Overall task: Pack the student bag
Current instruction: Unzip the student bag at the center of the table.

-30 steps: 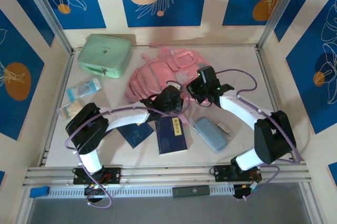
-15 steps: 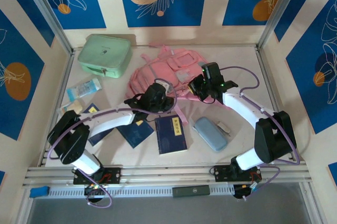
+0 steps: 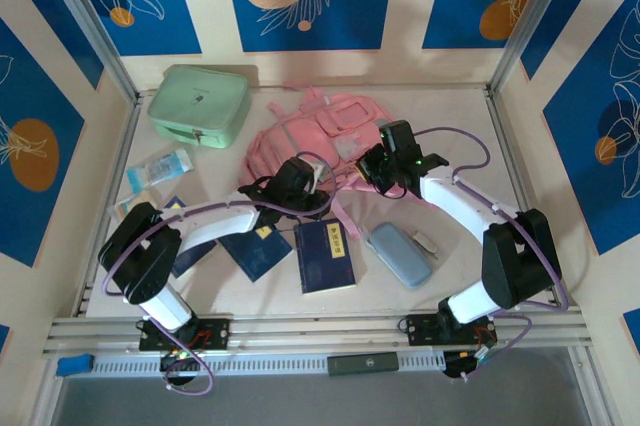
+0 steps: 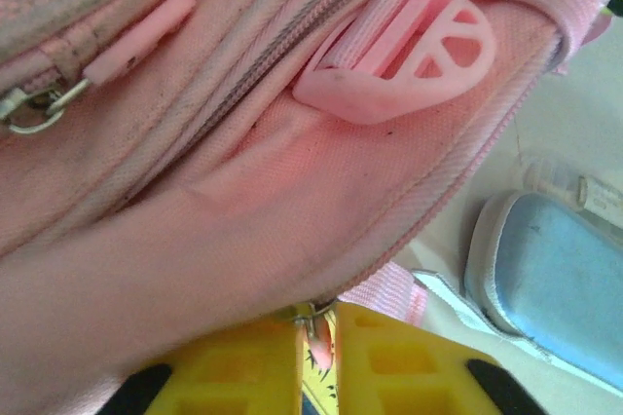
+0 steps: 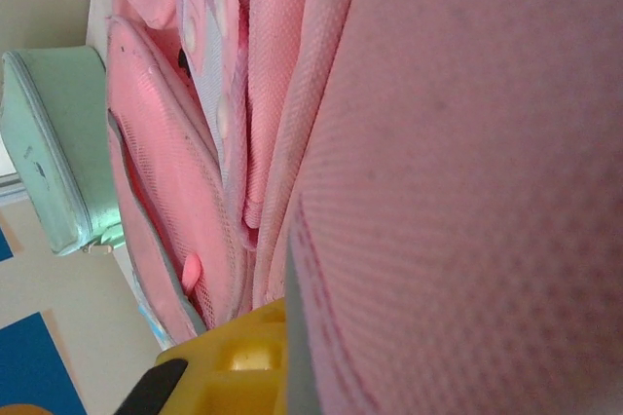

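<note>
Centrally, toward the back of the table, lies the pink bag; the left gripper sits narrowly parted around its zip pull, grip unclear; the right gripper is clamped on its fabric.

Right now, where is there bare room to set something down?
Bare: the far right corner of the table, between the student bag and the right edge, and a strip at the near edge by the pencil case. The left and middle are crowded with books.
</note>
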You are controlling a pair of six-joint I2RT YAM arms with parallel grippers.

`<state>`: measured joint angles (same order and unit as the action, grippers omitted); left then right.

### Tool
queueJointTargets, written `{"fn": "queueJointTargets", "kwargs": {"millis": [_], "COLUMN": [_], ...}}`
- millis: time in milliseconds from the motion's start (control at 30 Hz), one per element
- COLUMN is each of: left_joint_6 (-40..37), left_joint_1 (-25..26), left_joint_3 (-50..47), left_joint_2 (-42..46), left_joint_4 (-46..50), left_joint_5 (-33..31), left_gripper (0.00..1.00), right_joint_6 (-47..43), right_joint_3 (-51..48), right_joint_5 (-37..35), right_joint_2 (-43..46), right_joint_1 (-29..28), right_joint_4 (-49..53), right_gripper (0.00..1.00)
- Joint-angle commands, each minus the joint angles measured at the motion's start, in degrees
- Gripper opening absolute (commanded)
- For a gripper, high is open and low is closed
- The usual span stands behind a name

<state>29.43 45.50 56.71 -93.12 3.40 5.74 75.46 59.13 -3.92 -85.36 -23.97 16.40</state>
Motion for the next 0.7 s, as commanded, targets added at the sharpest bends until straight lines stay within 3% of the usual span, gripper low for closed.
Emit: {"fn": "queueJointTargets", "kwargs": {"millis": [0, 433, 667], "left_joint_6": [0.53, 2.93, 1.84], "left_joint_1": [-0.16, -0.19, -0.30], "left_joint_3": [1.77, 1.99, 1.19], "left_joint_2": [-1.05, -2.61, -0.28], "left_joint_4": [-1.41, -5.83, -6.82], "left_joint_5": [-0.11, -8.68, -11.39], "left_gripper": [0.20, 0.24, 0.00], "right_joint_6": [0.65, 1.79, 0.70], "right_joint_3": [2.33, 2.06, 1.71], "right_joint_5": [-0.23, 0.05, 0.39], "right_joint_2": [0.56, -0.16, 0.07], "right_joint_1": [-1.22, -2.25, -1.55], "right_joint_4": [-2.89, -3.88, -3.47], "right_gripper": [0.00, 0.00, 0.00]}}
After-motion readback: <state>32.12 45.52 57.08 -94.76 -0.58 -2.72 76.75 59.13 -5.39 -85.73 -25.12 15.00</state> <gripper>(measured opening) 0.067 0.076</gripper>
